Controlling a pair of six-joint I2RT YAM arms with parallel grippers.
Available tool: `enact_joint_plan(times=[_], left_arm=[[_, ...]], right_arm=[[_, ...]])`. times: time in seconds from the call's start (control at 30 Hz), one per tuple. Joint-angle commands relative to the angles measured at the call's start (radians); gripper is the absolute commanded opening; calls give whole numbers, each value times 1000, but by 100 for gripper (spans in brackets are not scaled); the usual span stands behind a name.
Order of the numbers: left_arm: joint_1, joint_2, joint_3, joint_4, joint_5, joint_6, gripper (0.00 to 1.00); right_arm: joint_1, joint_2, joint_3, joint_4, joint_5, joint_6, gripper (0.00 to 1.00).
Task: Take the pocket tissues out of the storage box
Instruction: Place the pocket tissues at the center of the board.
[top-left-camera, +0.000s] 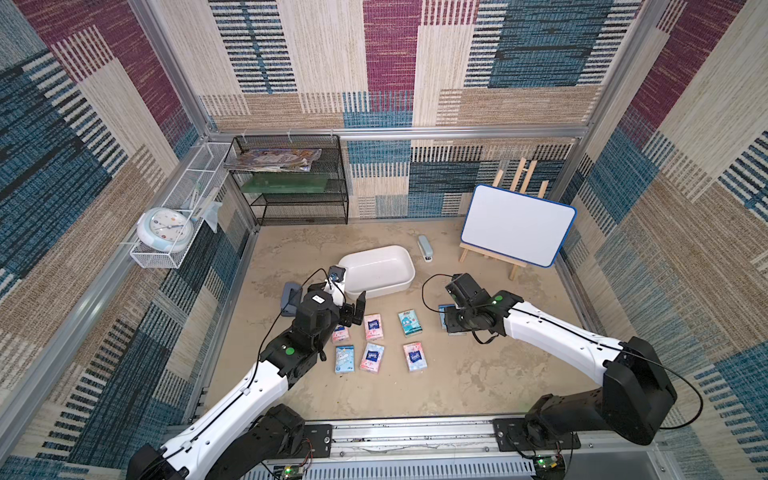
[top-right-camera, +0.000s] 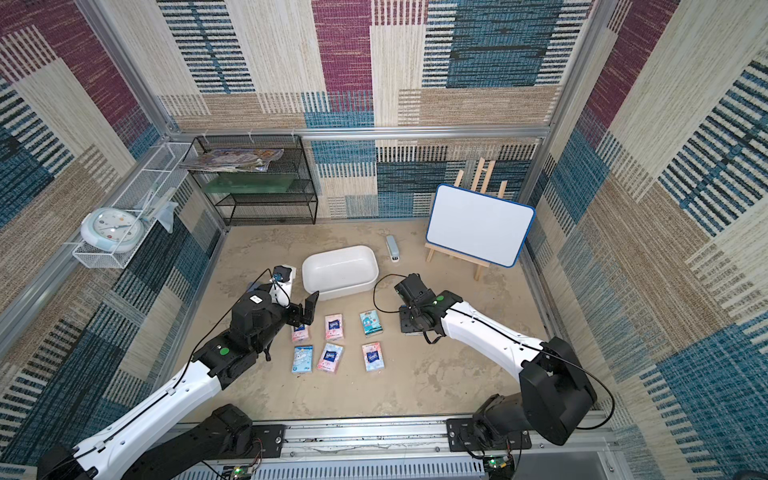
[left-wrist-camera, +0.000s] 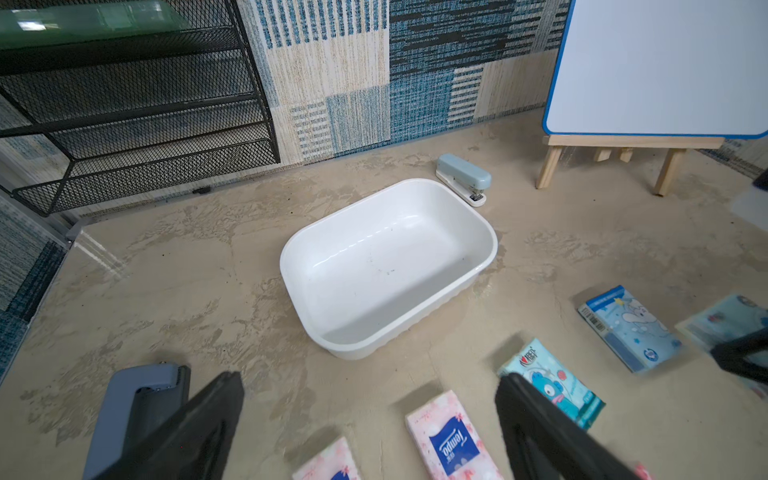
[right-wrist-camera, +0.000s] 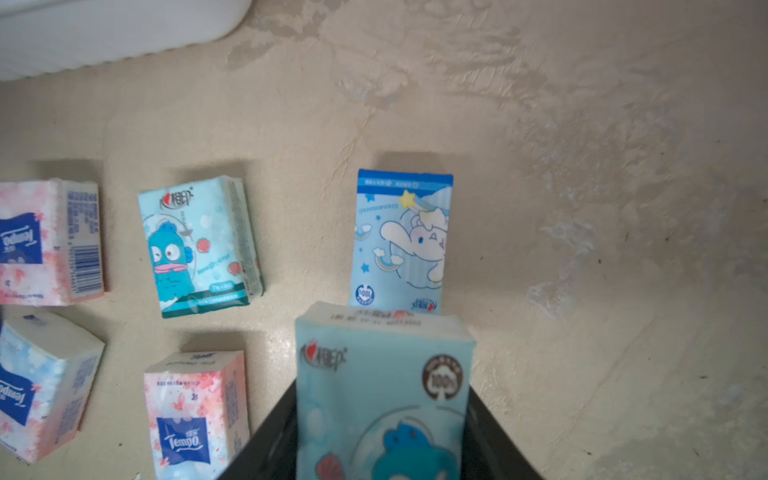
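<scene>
The white storage box stands empty mid-table. Several pocket tissues lie in two rows in front of it, among them a pink packet, a teal one and a light blue one. My right gripper is shut on another teal packet, held low just in front of the light blue one; in both top views the wrist hides it. My left gripper hangs open and empty above the left end of the rows, near the box's front corner.
A grey-blue stapler lies behind the box, and a grey device lies left of my left wrist. A whiteboard on an easel stands back right and a black mesh shelf back left. A wire basket with a clock hangs on the left wall.
</scene>
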Motion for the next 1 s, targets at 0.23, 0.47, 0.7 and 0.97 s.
enact_joint_plan(times=[0.23,0.47,0.7,0.97], left_arm=[[2,-2,-15,25,-33,-38,100],[2,-5,-21,12,-46,-48,100],[2,-8,-22,-2,-52,-51,100],[3,-6,-24,0,-67,-44,100]], right_arm=[[0,-12,-126,112,-46,32,52],[1,22,-168,157,-98,35,52],[2,63,-194,167,-128,34,52],[2,75,-189,155,-133,35,58]])
